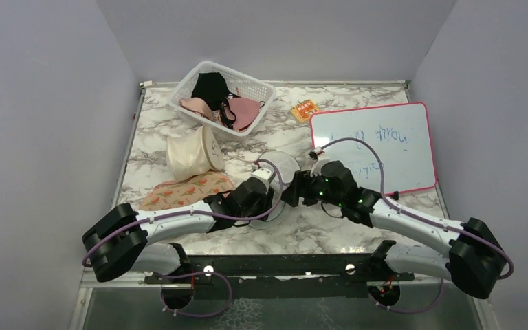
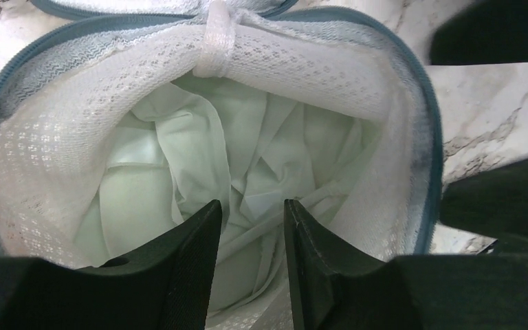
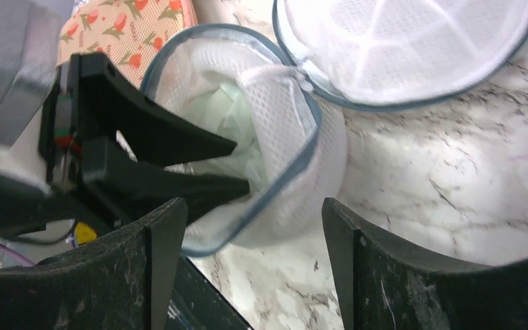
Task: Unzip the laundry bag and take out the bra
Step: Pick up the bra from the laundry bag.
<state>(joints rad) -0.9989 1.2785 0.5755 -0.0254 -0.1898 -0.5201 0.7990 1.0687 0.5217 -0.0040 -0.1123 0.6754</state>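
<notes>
The round white mesh laundry bag [image 1: 283, 165] lies unzipped at mid-table, its blue zip rim [image 2: 412, 96] gaping. In the right wrist view its lid [image 3: 412, 41] is flipped back beyond the bag body [image 3: 295, 130]. A pale white bra [image 2: 179, 158] lies crumpled inside and also shows in the right wrist view [image 3: 227, 113]. My left gripper [image 2: 253, 206] is open with a narrow gap, its fingers [image 3: 179, 144] reaching into the bag mouth just above the bra. My right gripper [image 3: 254, 206] is open wide and empty, just beside the bag's near wall.
A peach floral pouch [image 1: 189, 191] and a cream cylindrical bag [image 1: 192, 155] lie left of the laundry bag. A white basket [image 1: 258, 86] holding garments stands at the back. A pink-framed whiteboard [image 1: 375, 146] lies at the right, an orange item [image 1: 304, 110] just left of its far left corner.
</notes>
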